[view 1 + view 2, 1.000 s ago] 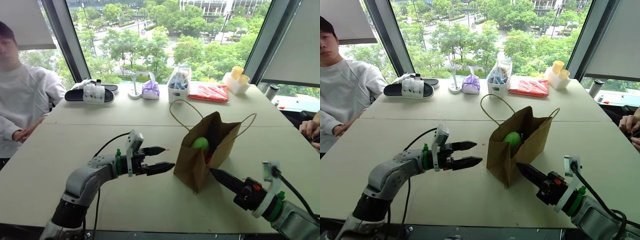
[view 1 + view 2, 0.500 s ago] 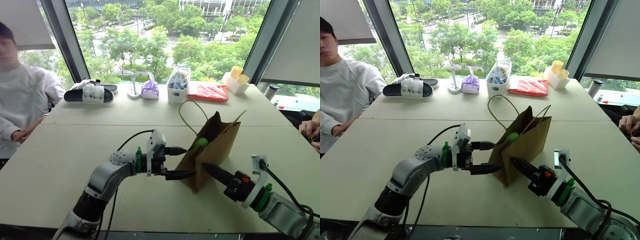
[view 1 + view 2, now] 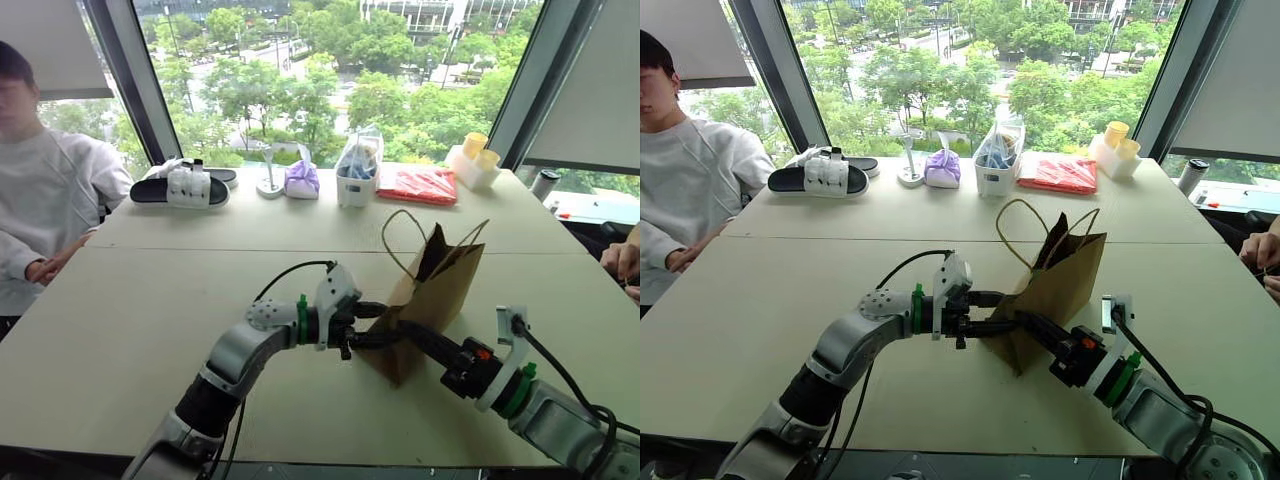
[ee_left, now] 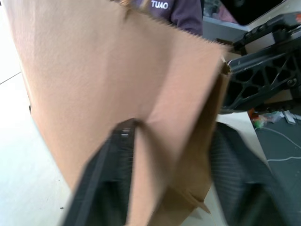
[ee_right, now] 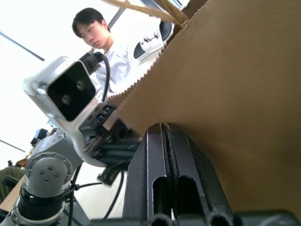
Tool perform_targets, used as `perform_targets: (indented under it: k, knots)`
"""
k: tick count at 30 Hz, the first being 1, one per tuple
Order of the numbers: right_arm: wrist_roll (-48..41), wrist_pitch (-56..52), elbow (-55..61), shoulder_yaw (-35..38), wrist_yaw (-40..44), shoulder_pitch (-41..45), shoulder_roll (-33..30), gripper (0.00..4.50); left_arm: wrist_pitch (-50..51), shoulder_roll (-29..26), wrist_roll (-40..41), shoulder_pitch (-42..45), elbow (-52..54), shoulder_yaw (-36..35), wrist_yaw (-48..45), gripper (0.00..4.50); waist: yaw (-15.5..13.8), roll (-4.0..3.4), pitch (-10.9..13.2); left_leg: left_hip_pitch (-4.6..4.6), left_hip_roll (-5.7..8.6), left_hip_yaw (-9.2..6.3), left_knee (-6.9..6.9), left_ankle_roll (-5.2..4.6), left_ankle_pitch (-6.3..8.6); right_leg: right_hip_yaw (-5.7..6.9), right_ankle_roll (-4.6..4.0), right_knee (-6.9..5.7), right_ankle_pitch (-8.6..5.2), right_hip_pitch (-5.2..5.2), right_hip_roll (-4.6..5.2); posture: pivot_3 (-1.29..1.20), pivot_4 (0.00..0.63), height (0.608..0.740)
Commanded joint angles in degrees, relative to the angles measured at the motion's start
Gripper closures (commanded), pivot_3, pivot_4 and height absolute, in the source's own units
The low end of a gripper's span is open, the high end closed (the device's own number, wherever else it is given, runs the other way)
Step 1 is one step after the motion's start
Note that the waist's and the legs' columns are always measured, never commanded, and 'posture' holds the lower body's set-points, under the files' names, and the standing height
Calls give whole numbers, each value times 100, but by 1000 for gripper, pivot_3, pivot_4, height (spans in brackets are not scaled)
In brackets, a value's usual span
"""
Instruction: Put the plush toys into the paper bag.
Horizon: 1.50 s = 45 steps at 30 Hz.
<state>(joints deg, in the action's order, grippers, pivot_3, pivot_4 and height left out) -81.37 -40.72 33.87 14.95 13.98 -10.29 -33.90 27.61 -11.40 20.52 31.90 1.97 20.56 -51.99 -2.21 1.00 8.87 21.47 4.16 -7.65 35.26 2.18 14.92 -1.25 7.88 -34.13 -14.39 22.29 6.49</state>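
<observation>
The brown paper bag (image 3: 440, 285) stands at the table's middle, squeezed narrow, its twine handles (image 3: 400, 235) up. The plush toys are hidden from view. My left gripper (image 3: 372, 325) points sideways at the bag's near left edge and is closing on it; in the left wrist view the paper fold (image 4: 155, 117) runs between its black fingers (image 4: 108, 174). From the other side, my right gripper (image 3: 405, 330) is shut with nothing in it, and its tip rests against the bag's lower front wall (image 5: 225, 108).
Along the table's far edge lie black-and-white slippers (image 3: 180, 188), a purple pouch (image 3: 301, 180), a clear plastic bag (image 3: 358, 165), a red packet (image 3: 416, 185) and yellow cups (image 3: 474, 158). A person (image 3: 40, 200) sits at the left. Another person's hand (image 3: 622, 260) rests at the right edge.
My left gripper has moved right to the bag and is closing on its edge. The bag got squeezed narrower, and the green toy inside has gone out of sight. The right gripper moved a little to the left.
</observation>
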Motion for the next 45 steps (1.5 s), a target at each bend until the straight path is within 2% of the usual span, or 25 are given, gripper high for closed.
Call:
perform_targets:
  k: [1,8,12,17,21,24,26,29,33,36,43,44,45]
  knots:
    - [-197,120,191,166,84,5,69,4500,-178,136,-102,155,-55,41,6,4434,0,0,0,0,0,0,0,0,0,0,0,0,0,0,0,0,150,740]
    - [-244,155,274,260,82,-118,125,4500,-312,268,-278,234,-252,-36,107,4475,1,0,0,-1,0,0,1,0,0,0,1,-1,1,-1,0,0,150,740]
    - [-612,278,402,590,183,-381,178,4500,-713,291,-277,402,-478,-248,47,4475,-4,0,0,-1,0,0,1,0,0,0,1,-2,1,-1,0,0,150,740]
    - [-191,146,241,726,895,-1384,60,4500,-1379,235,38,886,-815,-430,-951,4475,-4,1,0,1,2,-2,0,0,0,5,5,-1,-1,-2,-2,0,150,740]
    - [28,183,-12,741,1206,-1743,133,4500,-1758,39,64,1275,-1291,-426,-1824,4475,20,-1,-1,-3,2,8,2,0,0,3,4,-2,-1,-3,-1,0,150,740]
    - [165,232,-106,819,1393,-1968,191,4500,-2307,-90,-59,1678,-2050,-466,-2456,4475,20,-3,-2,-7,-2,9,2,-1,0,3,3,-4,-1,-3,-5,0,150,740]
    - [200,296,-77,913,1430,-2102,261,4500,-2973,-91,-284,2048,-3107,-537,-2674,4475,5,-2,-1,-7,-2,7,3,-1,0,3,4,-5,-1,-3,-6,0,150,740]
    - [252,346,107,910,1368,-2195,335,4500,-4156,-125,-987,2730,-5386,-477,-2465,4475,0,7,1,-7,0,7,7,-1,0,4,5,-3,-1,-8,-6,0,150,740]
    - [268,341,206,900,1285,-2183,392,4500,-4764,34,-1155,3173,-6437,-685,-2503,4475,11,14,5,-4,1,4,6,-6,3,5,14,-5,-3,-4,-6,0,150,740]
    - [264,338,223,909,1228,-2140,400,4500,-4984,109,-1214,3327,-6731,-832,-2647,3672,10,16,6,-1,3,0,6,-6,3,5,26,-6,4,-3,-6,0,150,740]
    - [270,204,170,752,1164,-1768,256,4500,-5099,135,-1191,3286,-6560,-1187,-2562,341,30,15,5,-4,2,-1,8,-6,3,6,26,-14,4,-3,-6,0,150,740]
    - [275,169,159,730,1160,-1692,215,4500,-5039,100,-1214,3276,-6496,-1220,-2479,25,38,15,5,-5,2,-1,8,-6,3,5,26,-15,4,-3,-6,0,150,740]
    - [283,143,159,718,1148,-1624,173,4500,-4912,43,-1195,3255,-6404,-1270,-2481,25,42,15,5,-5,2,-1,9,-6,3,5,26,-17,4,-2,-6,0,150,740]
